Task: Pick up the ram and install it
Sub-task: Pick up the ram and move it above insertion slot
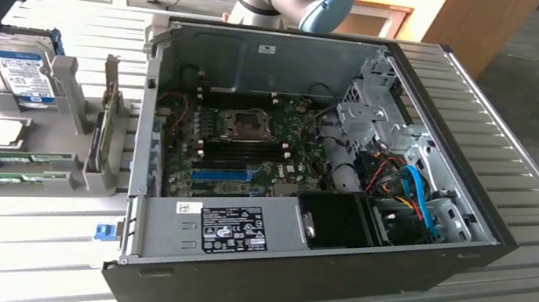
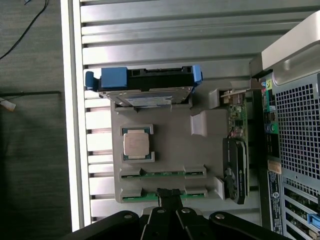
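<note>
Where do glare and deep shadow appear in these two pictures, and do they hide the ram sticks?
Wrist view: strong glare runs along the table's edge, and the floor beside it is dark; the ram sticks on the grey tray are evenly lit. Exterior view: the computer case's inside is shadowed around the black fan shroud.

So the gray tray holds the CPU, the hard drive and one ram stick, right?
No: two, not one. The wrist view shows one ram stick beside the CPU and a second ram stick beyond it, both in the gray tray with the hard drive.
</note>
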